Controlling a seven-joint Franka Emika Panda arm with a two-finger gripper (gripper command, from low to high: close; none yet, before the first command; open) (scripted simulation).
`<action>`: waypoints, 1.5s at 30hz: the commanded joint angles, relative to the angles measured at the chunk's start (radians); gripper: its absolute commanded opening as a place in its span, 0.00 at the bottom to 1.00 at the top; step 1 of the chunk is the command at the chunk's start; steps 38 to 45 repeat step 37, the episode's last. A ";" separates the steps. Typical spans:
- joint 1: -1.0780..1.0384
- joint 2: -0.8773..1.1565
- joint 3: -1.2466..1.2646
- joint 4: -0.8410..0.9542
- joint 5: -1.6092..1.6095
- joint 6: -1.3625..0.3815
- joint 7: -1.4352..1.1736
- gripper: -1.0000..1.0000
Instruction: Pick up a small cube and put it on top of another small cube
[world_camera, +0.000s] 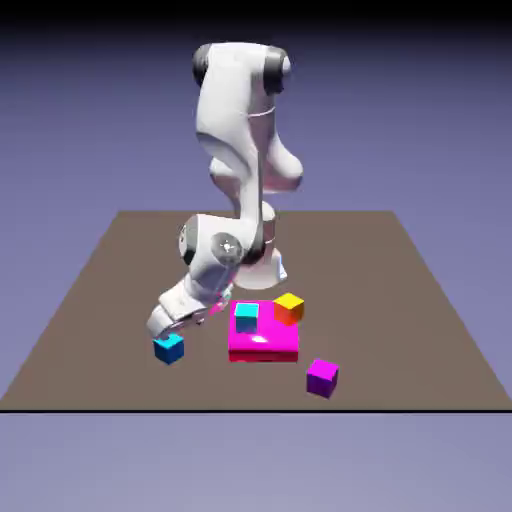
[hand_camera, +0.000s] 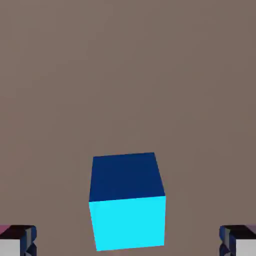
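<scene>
Hovering low over the blue cube (world_camera: 169, 348), the gripper (world_camera: 168, 325) had its fingers spread wide and held nothing; in the hand view the two fingertips (hand_camera: 18, 241) sat at the bottom corners with the blue cube (hand_camera: 127, 201) between them, well clear of both. The grasp was judged not yet made, so the task was early: closing, lifting, carrying and stacking were all left. The blue cube rested on the table (world_camera: 420, 290), apart from the pink slab (world_camera: 263, 345), on the exterior view's left of it. A cyan cube (world_camera: 246, 317) sat on the slab, an orange cube (world_camera: 289, 307) stood on the slab's far corner, and a purple cube (world_camera: 322, 377) lay near its front corner on the exterior view's right. Only the exterior view showed the slab, the other three cubes and the arm's posture; which cube would serve as base could not be told. Only the hand view showed the finger spacing and the cube roughly centred between them.
</scene>
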 joint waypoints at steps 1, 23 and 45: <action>-0.005 0.036 -0.013 0.002 -0.024 0.034 0.019 0.50; 0.426 -0.318 -0.015 -0.044 0.323 -0.379 0.121 0.00; 0.461 -0.343 -0.016 -0.047 0.349 -0.409 0.131 1.00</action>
